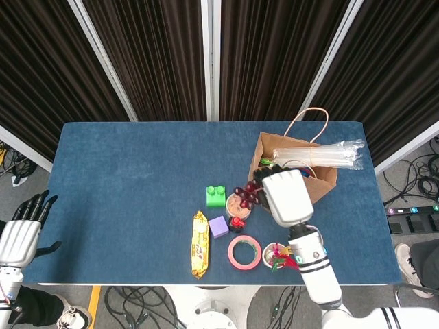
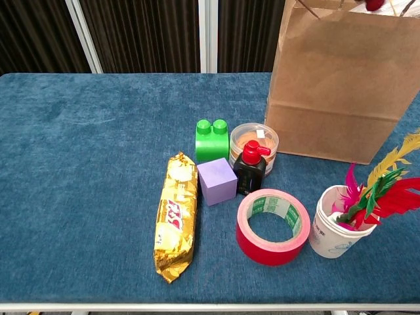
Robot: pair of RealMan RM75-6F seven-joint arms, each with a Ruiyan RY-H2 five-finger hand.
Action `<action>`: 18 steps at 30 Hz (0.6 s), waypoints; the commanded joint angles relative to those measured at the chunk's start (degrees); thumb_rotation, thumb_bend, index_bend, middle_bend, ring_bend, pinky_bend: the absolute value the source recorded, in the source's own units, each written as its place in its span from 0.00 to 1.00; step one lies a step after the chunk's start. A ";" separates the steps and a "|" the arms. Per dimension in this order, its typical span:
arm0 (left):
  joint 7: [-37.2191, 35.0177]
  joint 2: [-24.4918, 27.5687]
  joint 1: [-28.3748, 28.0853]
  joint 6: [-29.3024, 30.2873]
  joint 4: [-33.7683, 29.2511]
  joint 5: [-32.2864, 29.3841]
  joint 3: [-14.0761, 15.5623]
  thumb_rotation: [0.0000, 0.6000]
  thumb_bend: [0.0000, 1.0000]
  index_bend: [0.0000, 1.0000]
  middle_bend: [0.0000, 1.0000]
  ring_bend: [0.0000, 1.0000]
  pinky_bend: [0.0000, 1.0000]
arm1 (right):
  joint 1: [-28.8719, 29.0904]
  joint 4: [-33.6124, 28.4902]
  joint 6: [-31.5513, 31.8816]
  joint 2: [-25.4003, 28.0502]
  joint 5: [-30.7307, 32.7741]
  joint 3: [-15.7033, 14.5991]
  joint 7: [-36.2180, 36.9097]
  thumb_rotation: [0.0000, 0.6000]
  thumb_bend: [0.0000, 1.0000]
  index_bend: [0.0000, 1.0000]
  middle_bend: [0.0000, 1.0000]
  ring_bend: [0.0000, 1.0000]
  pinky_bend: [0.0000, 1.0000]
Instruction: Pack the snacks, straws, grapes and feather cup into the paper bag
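Dark red grapes (image 1: 247, 195) hang from the right hand (image 1: 285, 197), which grips them raised beside the paper bag (image 1: 291, 179) mouth near the bench's right edge, likely for dropping in. Left hand (image 1: 19, 233) idles with fingers spread, off the left edge.

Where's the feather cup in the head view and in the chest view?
Head view: the feather cup stands near the table's front edge, right of the red tape.
Chest view: the cup is at lower right, again right of the tape.
Shared landmark: the paper bag behind it.
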 commanded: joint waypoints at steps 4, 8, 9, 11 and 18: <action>-0.03 0.25 -0.03 0.06 -0.18 -0.02 -0.07 1.00 0.09 0.10 0.09 0.00 0.14 | 6.82 2.36 4.35 -2.79 0.94 5.00 -6.28 1.00 0.43 0.68 0.59 0.52 0.70; -0.25 0.38 -0.09 -0.02 -0.20 -0.28 -0.24 1.00 0.09 0.10 0.09 0.00 0.14 | 8.85 7.10 6.19 -2.12 -1.83 5.89 -7.83 1.00 0.43 0.69 0.59 0.52 0.70; -0.31 0.38 -0.08 -0.07 -0.16 -0.35 -0.23 1.00 0.09 0.10 0.09 0.00 0.14 | 8.98 8.13 6.42 -1.73 -2.35 5.80 -7.98 1.00 0.43 0.69 0.59 0.52 0.70; -0.38 0.32 -0.10 -0.17 -0.03 -0.43 -0.23 1.00 0.09 0.10 0.09 0.00 0.14 | 9.02 10.45 6.74 -0.64 -3.24 5.39 -8.14 1.00 0.43 0.69 0.59 0.52 0.70; -0.30 -0.02 -0.14 -0.28 0.33 -0.33 -0.10 1.00 0.09 0.10 0.09 0.00 0.14 | 7.97 16.83 6.59 2.89 -4.44 3.58 -6.05 1.00 0.43 0.69 0.59 0.52 0.70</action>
